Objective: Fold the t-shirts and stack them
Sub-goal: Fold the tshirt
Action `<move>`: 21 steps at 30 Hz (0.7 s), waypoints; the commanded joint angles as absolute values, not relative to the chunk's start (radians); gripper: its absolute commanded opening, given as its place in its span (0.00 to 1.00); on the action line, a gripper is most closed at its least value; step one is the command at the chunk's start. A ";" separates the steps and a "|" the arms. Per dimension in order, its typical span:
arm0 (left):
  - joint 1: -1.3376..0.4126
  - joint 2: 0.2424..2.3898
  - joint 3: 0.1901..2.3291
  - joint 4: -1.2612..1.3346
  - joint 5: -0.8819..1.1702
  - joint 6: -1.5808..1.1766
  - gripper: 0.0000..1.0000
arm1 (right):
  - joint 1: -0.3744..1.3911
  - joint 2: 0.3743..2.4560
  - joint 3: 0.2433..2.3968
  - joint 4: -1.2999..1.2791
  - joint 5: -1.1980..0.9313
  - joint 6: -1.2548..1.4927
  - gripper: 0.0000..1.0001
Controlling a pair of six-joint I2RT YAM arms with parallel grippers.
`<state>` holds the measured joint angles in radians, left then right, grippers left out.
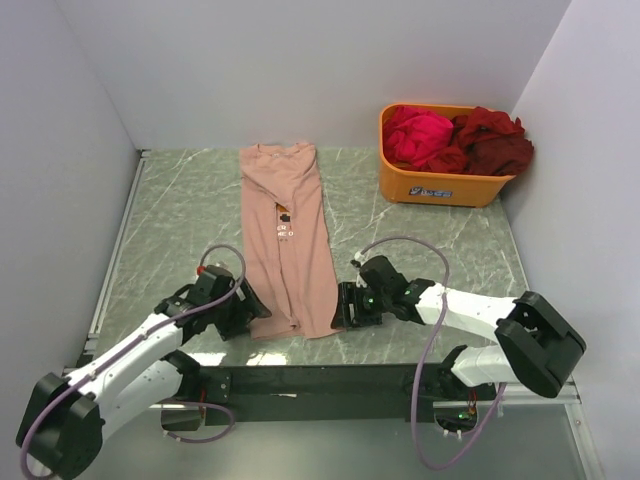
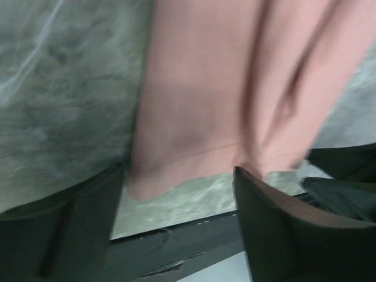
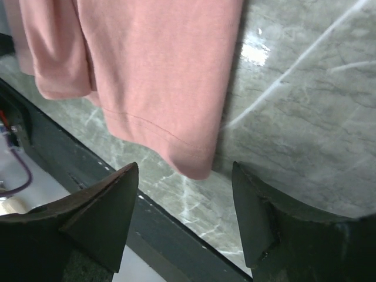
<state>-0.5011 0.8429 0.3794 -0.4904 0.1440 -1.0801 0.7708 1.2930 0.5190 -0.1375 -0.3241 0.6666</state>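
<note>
Top view, lower left: the left end effector [image 2: 179, 176] sits low on the desk [image 1: 170, 220] at the near-left hem corner of the pink shirt [image 1: 288, 235]. In the left wrist view its fingers stand apart with the hem lying across the gap and nothing pinched. Blur hides whether a finger touches the cloth.

Centre: the pink shirt lies flat as a long narrow strip with its sides turned in. The collar is at the upper end near the back wall, the hem at the lower end near the desk's front edge. A small print shows mid-chest.

Handling (judgement): thin knit, light and limp, with no stiffness of its own.
- Lifted from one point it will sag and drag, and the turned-in layers may slip apart.
- The desk looks smooth, so the cloth should slide rather than stay put.
- Best hold is the two hem corners, one per arm, pinching all layers together, then carrying both at an even pace toward the collar.

Lower right of centre: the right end effector [image 3: 183, 170] is at the near-right hem corner. Its jaws are wide, and the corner shows in the gap, unclamped.

Upper right: the orange tub [image 1: 440, 185] holds a magenta shirt [image 1: 415, 135] and a dark red shirt [image 1: 495, 145], both bunched and unfolded. They look equally soft and seem tangled, so one may drag the other out.
</note>
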 commanded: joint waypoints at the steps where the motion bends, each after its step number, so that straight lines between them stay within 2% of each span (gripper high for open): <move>1: -0.503 0.905 0.350 -0.427 0.205 -1.080 0.77 | 0.776 1.318 0.505 -0.091 -0.331 0.681 0.71; 3: -0.503 0.955 0.354 -0.410 0.233 -1.066 0.67 | 0.776 1.330 0.508 -0.086 -0.340 0.680 0.70; 7: -0.505 1.011 0.370 -0.410 0.193 -1.042 0.39 | 0.779 1.364 0.514 -0.068 -0.347 0.678 0.67; 9: -0.505 1.041 0.377 -0.408 0.198 -1.037 0.27 | 0.782 1.396 0.526 -0.066 -0.354 0.681 0.60; 10: -0.505 1.049 0.382 -0.414 0.199 -1.035 0.13 | 0.784 1.404 0.525 -0.058 -0.362 0.684 0.54; 11: -0.505 1.054 0.383 -0.420 0.201 -1.035 0.04 | 0.790 1.410 0.520 -0.043 -0.371 0.699 0.44; 12: -0.505 1.058 0.383 -0.428 0.201 -1.037 0.00 | 0.795 1.417 0.517 -0.035 -0.391 0.707 0.40; 13: -0.505 1.055 0.383 -0.434 0.202 -1.037 0.00 | 0.799 1.419 0.512 -0.028 -0.397 0.715 0.35; 14: -0.505 1.054 0.383 -0.454 0.207 -1.040 0.00 | 0.805 1.417 0.512 -0.031 -0.397 0.722 0.26; 16: -0.503 1.026 0.387 -0.483 0.213 -1.045 0.00 | 0.833 1.411 0.512 -0.046 -0.381 0.729 0.18; 17: -0.505 1.014 0.390 -0.541 0.206 -1.049 0.00 | 0.842 1.402 0.509 -0.046 -0.373 0.741 0.10; 20: -0.511 0.910 0.394 -0.612 0.207 -1.080 0.00 | 0.871 1.329 0.474 -0.038 -0.360 0.778 0.01; 21: -0.509 0.887 0.391 -0.611 0.228 -1.080 0.01 | 0.877 1.310 0.465 -0.037 -0.370 0.785 0.01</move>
<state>-0.5022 0.9653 0.3748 -0.5209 0.2127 -1.0660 0.8539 1.3811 0.4988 -0.0429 -0.3721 0.7437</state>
